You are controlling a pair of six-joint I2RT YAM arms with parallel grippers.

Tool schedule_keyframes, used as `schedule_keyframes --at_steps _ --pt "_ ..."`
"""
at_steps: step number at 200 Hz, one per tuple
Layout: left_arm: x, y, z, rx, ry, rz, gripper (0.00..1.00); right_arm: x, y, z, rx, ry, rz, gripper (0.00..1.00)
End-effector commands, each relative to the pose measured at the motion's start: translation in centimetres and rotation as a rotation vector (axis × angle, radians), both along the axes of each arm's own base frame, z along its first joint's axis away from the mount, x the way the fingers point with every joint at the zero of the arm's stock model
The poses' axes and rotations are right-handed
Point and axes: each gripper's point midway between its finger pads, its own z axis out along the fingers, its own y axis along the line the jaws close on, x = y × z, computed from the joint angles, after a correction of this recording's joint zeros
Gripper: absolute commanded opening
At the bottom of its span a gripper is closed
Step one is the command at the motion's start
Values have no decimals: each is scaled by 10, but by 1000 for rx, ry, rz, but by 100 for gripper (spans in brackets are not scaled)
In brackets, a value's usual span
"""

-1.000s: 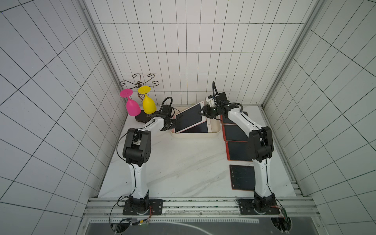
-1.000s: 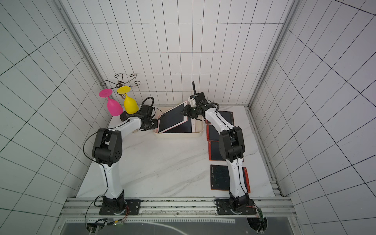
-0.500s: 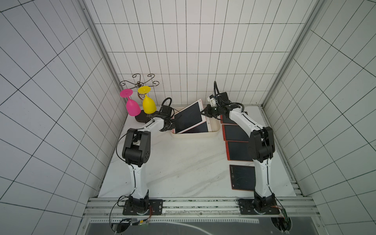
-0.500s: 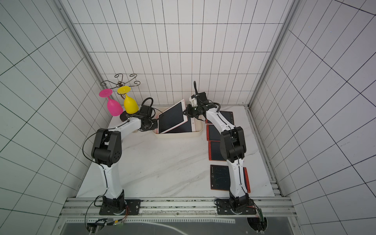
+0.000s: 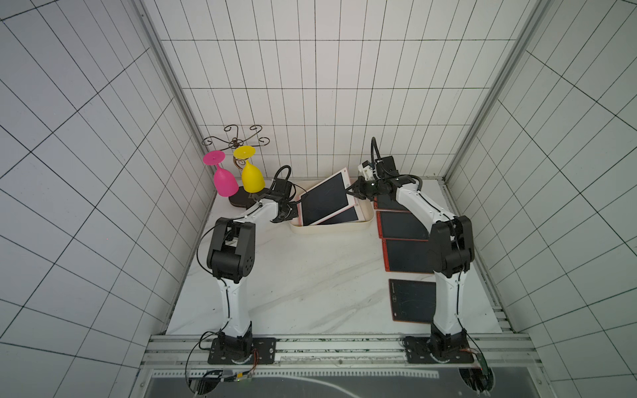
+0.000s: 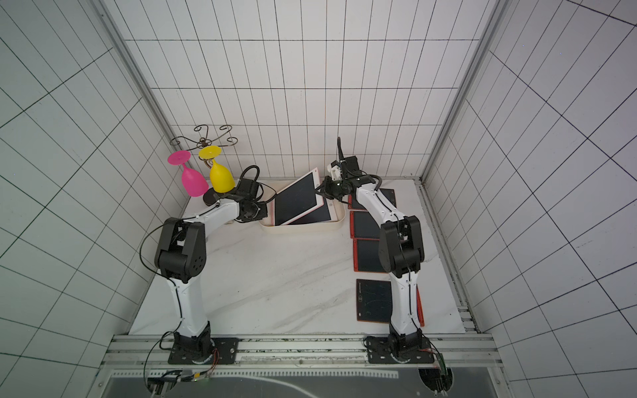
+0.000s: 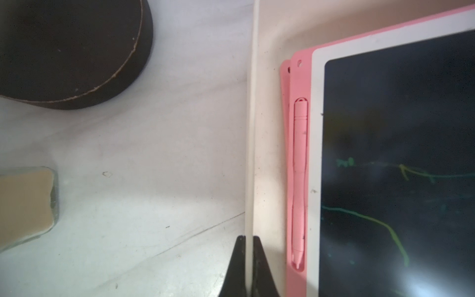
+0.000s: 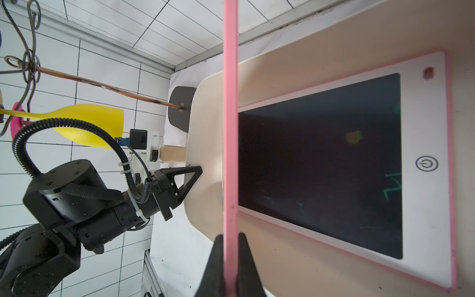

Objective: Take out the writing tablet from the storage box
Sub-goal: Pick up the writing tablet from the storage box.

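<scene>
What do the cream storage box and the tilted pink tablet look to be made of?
The shallow cream-white storage box: probably moulded plastic, matte; thin smooth wall, rounded corners. The tilted pink-framed writing tablet: likely plastic shell, smooth satin pink edge and white bezel; dark glossy screen reflecting light.

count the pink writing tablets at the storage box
2. The tilted tablet is pinched by the right gripper; the flat tablet lies under it in the storage box. More could be hidden beneath.
</scene>
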Motion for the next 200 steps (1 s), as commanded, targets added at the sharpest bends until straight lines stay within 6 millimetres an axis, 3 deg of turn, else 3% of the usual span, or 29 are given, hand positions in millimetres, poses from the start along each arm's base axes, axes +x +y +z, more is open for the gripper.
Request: schedule_keyframes --at_steps 1,48,98,146,174,200 --pt "19 -2 39 -19 -119 -20 0 -1 -15 22 39 -44 -18 0" --pt "27 -2 52 7 -150 -63 6 -2 -26 42 104 -75 -37 0" --pt "29 1 79 26 -197 -65 31 -11 -31 62 173 -94 -41 0" --pt "18 4 137 3 -274 -45 57 -34 -32 90 255 -118 -38 0" --pt "-1 7 179 -26 -335 -34 78 -55 -34 106 286 -143 -44 0" --pt "-25 11 213 -53 -390 -38 86 -81 -30 119 349 -129 -60 0"
